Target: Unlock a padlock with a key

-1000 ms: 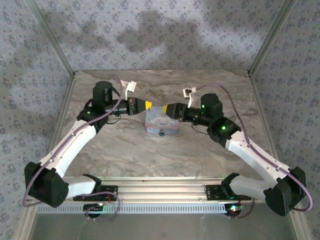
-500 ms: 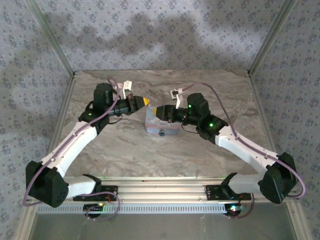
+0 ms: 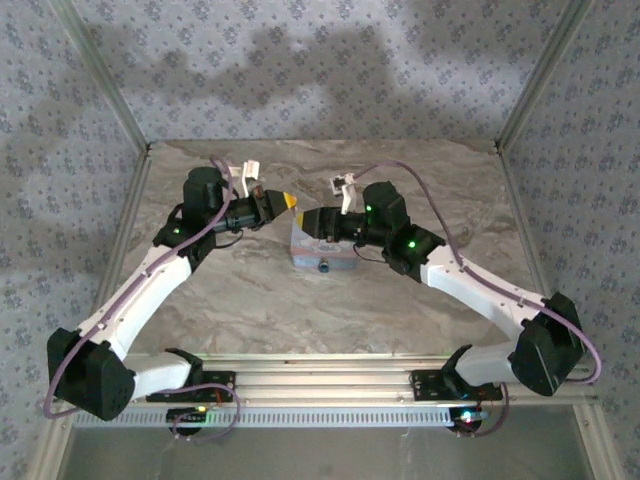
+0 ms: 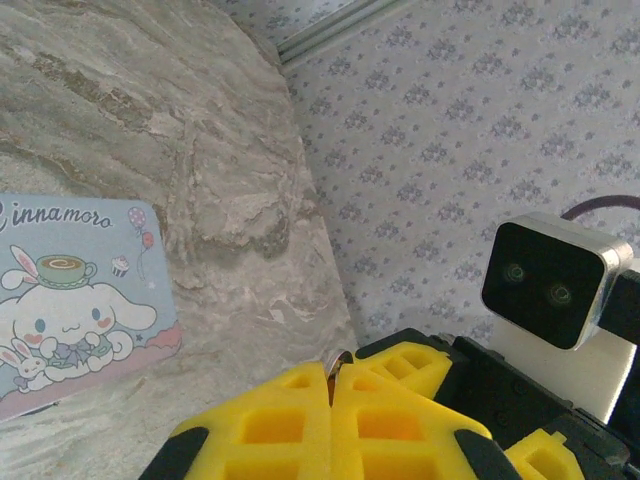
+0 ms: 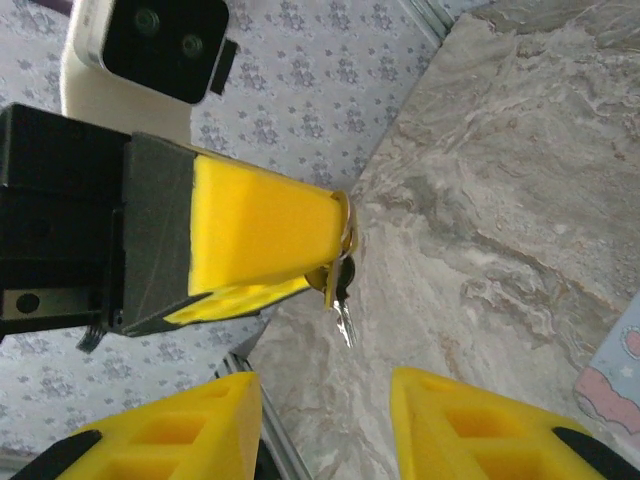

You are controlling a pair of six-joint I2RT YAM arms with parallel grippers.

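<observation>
My left gripper [image 3: 289, 203] is shut, pinching a metal ring [image 4: 342, 358] at its yellow tips. From that ring a small silver key [image 5: 343, 305] hangs free, seen in the right wrist view under the left gripper's fingers [image 5: 262, 232]. My right gripper [image 5: 322, 388] is open just short of the key, which hangs over the gap between its fingers and touches neither. In the top view my right gripper [image 3: 304, 219] faces the left one above the tin's back edge. The padlock [image 3: 323, 267] is a tiny dark spot at the front of the light-blue cartoon tin [image 3: 325, 250].
The tin [image 4: 70, 300] lies flat on the marble-patterned table [image 3: 250, 300]. Patterned walls with metal corner posts [image 3: 525, 95] close off the back and sides. The right wrist's camera [image 4: 555, 290] hangs close beside the left fingertips.
The right arm has swung left, bringing its gripper up to the left gripper's tip, and its jaws have narrowed a little. The left gripper has drawn back slightly to the left.
</observation>
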